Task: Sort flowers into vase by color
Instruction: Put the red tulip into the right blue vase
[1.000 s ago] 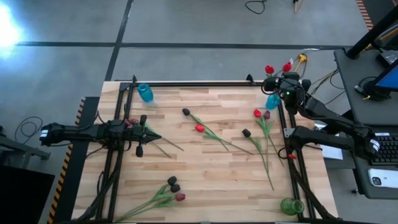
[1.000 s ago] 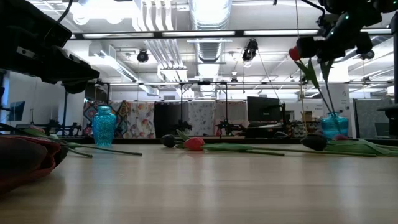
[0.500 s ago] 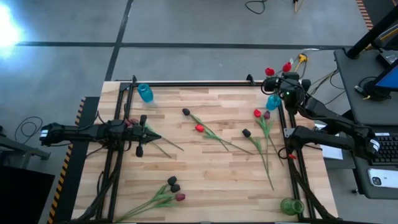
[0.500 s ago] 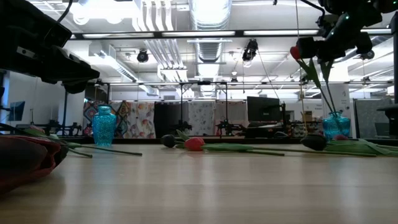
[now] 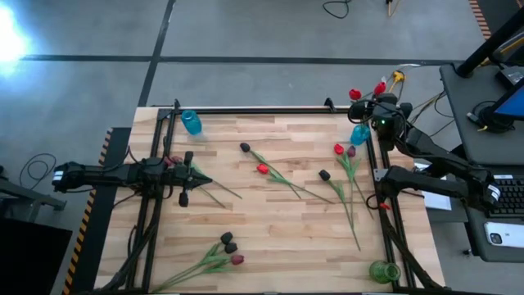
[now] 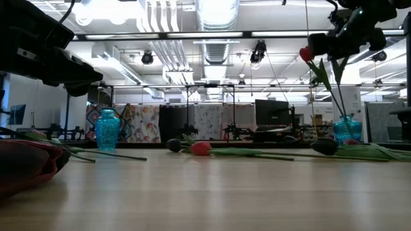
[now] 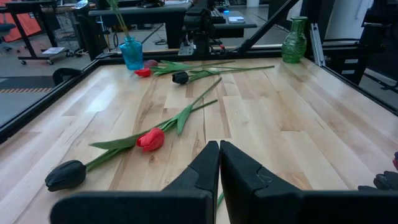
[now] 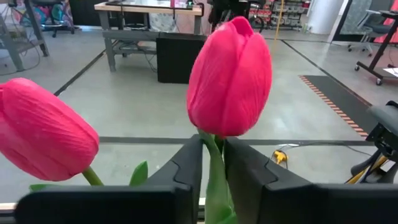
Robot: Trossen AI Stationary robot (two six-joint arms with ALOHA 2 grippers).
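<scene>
- Pale wooden bench [image 5: 278,221] with a black frame, on a grey concrete floor; flowers lie scattered across it.
- Left gripper [image 5: 205,182] waits near the left edge, fingers [image 7: 205,171] pressed together with nothing between them.
- Blue vase [image 5: 191,122] stands in the far left corner, with no flowers in it.
- Three tulips [image 5: 229,246], two black and one maroon, lie bunched near the front edge, their green stems running toward the left front corner.
- Black tulip [image 5: 245,147] and red tulip [image 5: 263,169] lie mid-bench, long thin stems and leaves slanting toward the right.
- Another black tulip [image 5: 324,174] and a red and maroon pair [image 5: 344,150] lie closer to the right edge.
- Second blue vase [image 5: 359,133] at the far right edge holds two bright red tulips [image 5: 354,93].
- Right gripper [image 5: 382,107] hovers above that vase; its fingers [image 8: 186,165] stand slightly apart on either side of one tulip's green stem [image 8: 214,177], just below the closed red head.
- Green vase [image 5: 381,271] sits in the front right corner.
</scene>
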